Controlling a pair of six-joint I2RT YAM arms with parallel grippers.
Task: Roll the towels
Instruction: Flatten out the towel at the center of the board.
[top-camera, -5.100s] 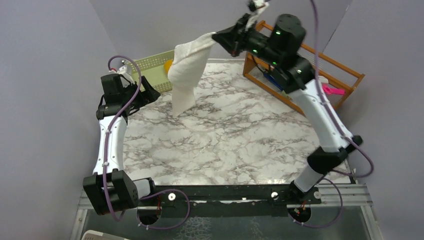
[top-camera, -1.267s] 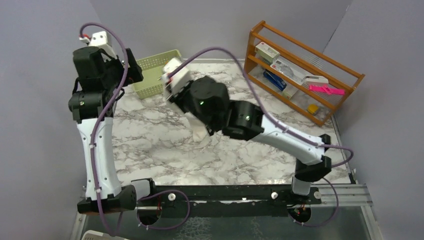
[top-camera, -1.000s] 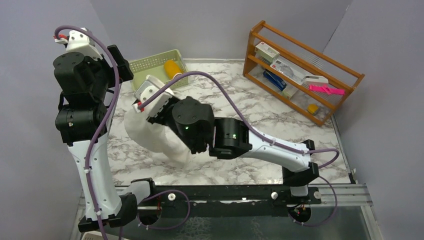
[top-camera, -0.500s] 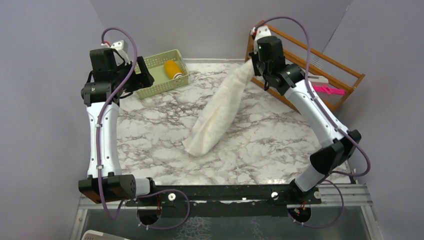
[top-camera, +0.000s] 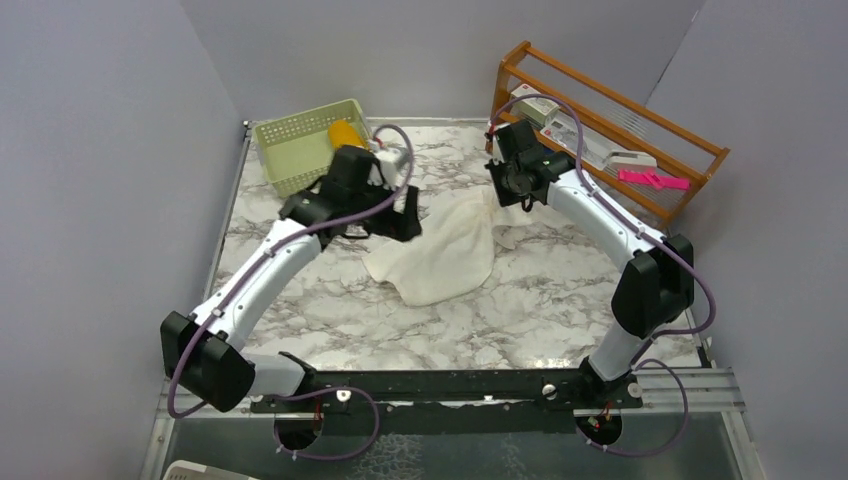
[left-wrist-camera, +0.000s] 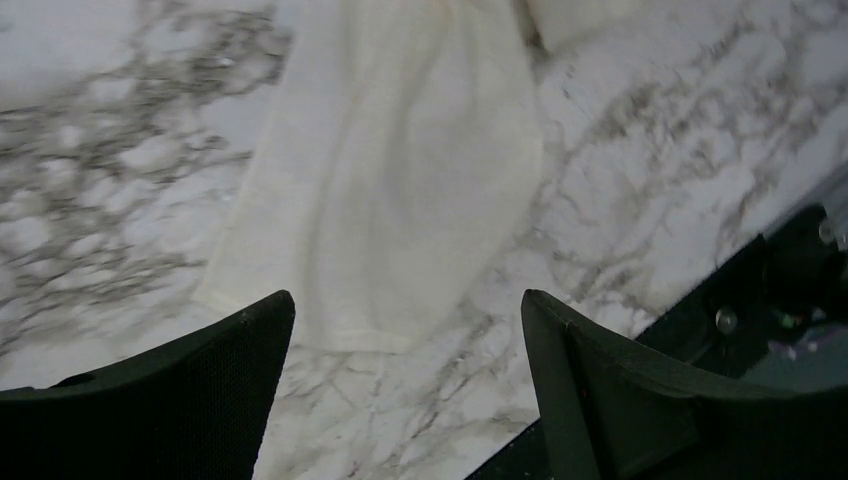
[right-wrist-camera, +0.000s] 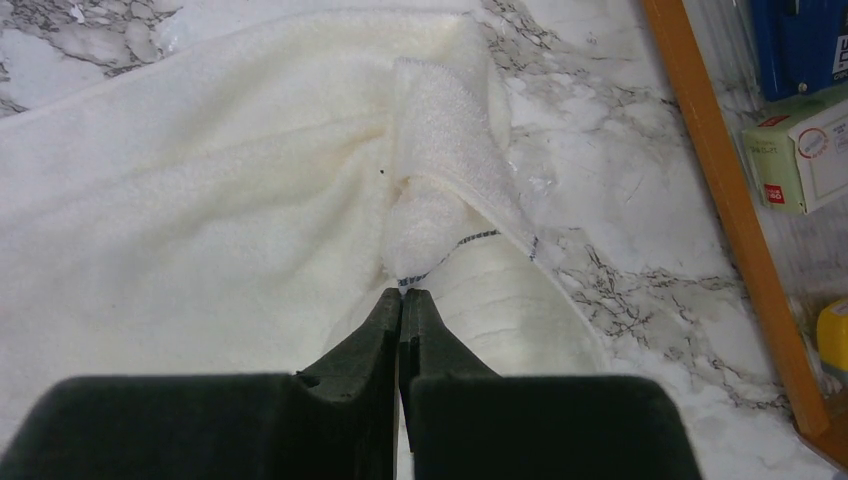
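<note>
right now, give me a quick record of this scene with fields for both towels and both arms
cream towel: lying loosely spread on the marble table, not rolled
yellow towel: in the green basket at the far left, looks rolled
left fingers: open, above one end of the cream towel, holding nothing
right fingers: shut on a bunched corner of the cream towel, near the wooden rack
task status: cream towel not yet rolled
</note>
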